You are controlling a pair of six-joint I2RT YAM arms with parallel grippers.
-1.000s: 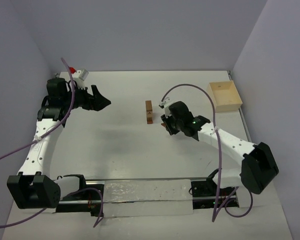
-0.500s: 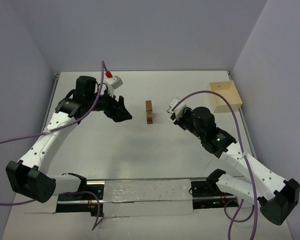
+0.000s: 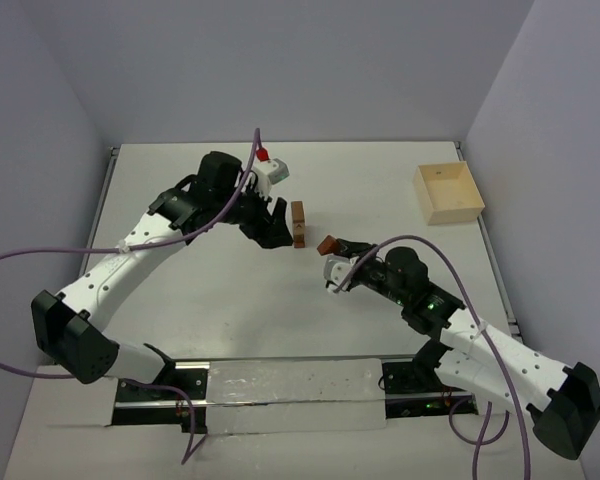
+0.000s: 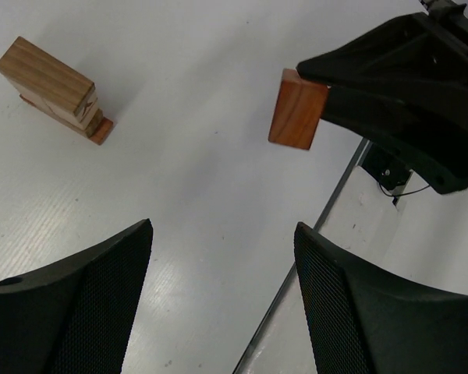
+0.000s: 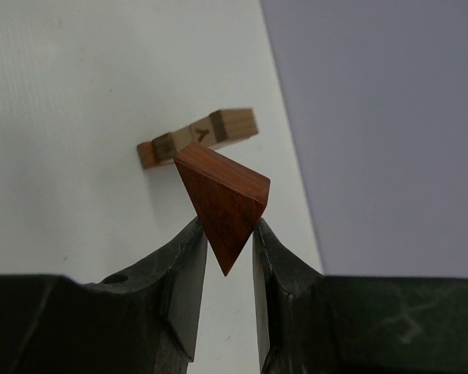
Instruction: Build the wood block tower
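Capping seems our step: right end effector (image 5: 225,231) pinches the reddish wedge (image 5: 222,196), left end effector (image 4: 222,228) gapes empty, both near the wood block tower (image 3: 298,224) standing on the surface (image 3: 230,295); next we must centre the wedge above it.

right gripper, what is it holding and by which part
The right gripper pinches a reddish-brown triangular wooden wedge by its narrow lower tip, clamped on the two sloping faces; the wide end sticks out free.

A: Bright, even light from above; the table (image 3: 380,180) is nearly washed white, shadows soft.
B: Yes. In the right wrist view the tower blocks are blurred; the wedge (image 5: 222,202) is sharp.
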